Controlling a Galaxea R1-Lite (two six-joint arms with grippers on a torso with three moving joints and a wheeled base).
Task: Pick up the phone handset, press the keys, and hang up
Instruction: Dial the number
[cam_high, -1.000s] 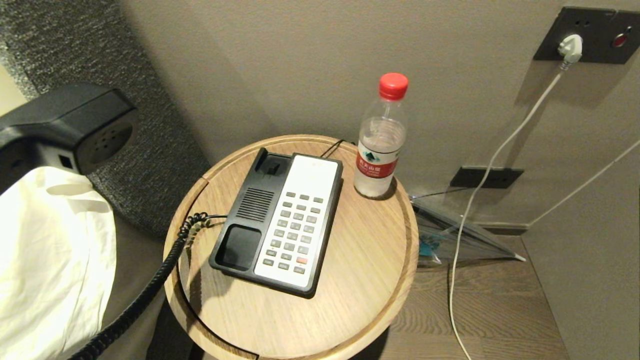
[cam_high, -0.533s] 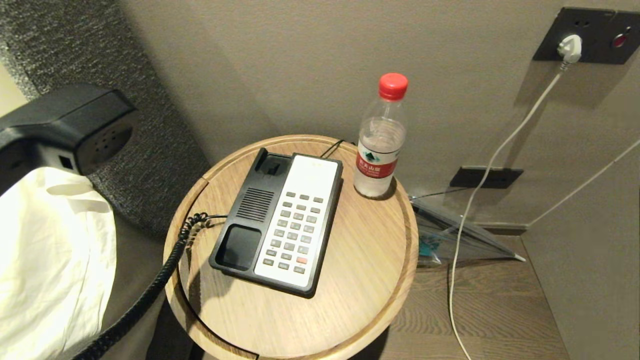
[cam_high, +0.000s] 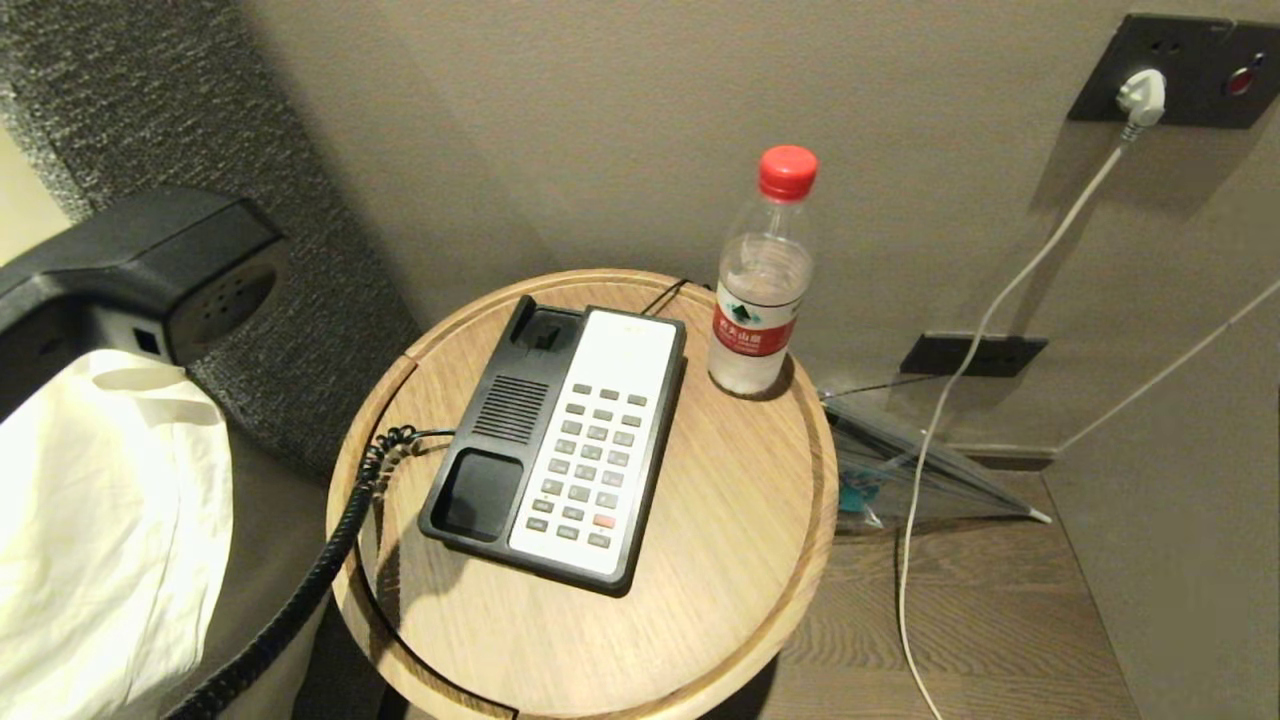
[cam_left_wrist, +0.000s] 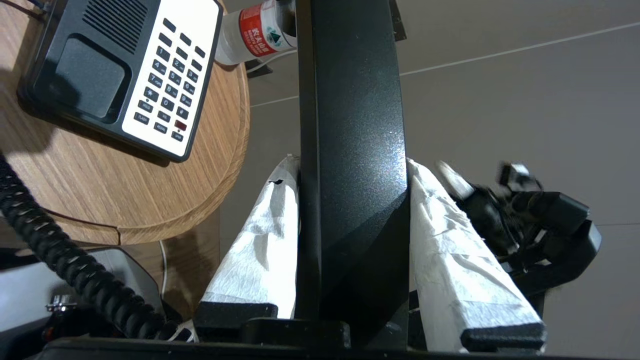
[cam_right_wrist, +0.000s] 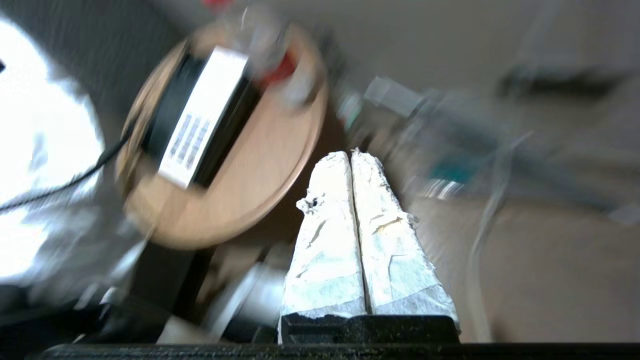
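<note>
One step of three looks done: the left gripper (cam_left_wrist: 350, 170) pinches the phone handset (cam_high: 150, 265) up off the base, left of the table, while the right gripper (cam_right_wrist: 352, 160), fingers pressed together, hasn't reached the keys (cam_high: 590, 465) yet, and hanging up comes after.

Glossy black plastic phone handset (cam_left_wrist: 350, 150); matt wooden table (cam_high: 720, 560).

Hotel bedroom: bedside phone (cam_high: 560, 445), pillow (cam_high: 100, 520)
</note>
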